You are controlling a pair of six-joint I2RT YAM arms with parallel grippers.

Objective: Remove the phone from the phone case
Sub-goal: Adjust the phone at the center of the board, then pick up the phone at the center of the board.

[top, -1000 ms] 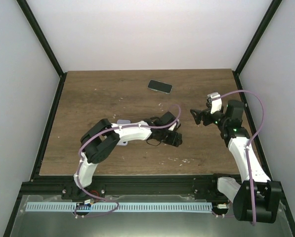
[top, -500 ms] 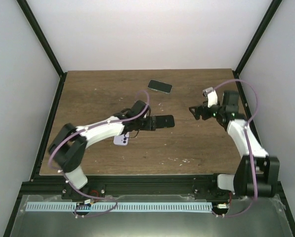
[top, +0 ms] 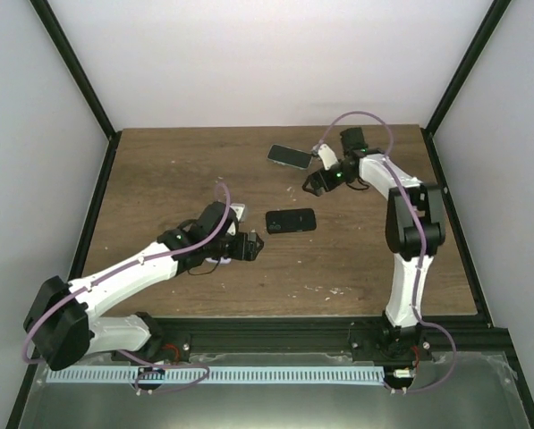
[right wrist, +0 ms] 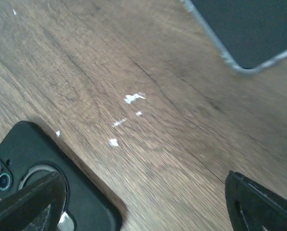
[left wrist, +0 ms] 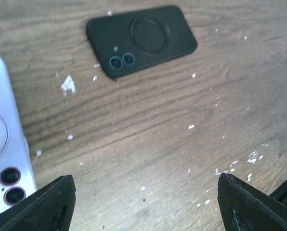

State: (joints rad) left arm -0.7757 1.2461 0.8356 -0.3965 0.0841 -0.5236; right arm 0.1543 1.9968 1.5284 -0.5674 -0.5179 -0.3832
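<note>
The phone sits in the black case, back up, in the middle of the tabletop. The left jaws hang near it, wide open and holding nothing. The right jaws are wide open and empty too, between the case and another phone. A white phone lies beside the left jaws. One arm should pin the case flat. The other should slowly peel a corner.

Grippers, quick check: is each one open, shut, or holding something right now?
Left gripper: open, holding nothing.
Right gripper: open, holding nothing.
</note>
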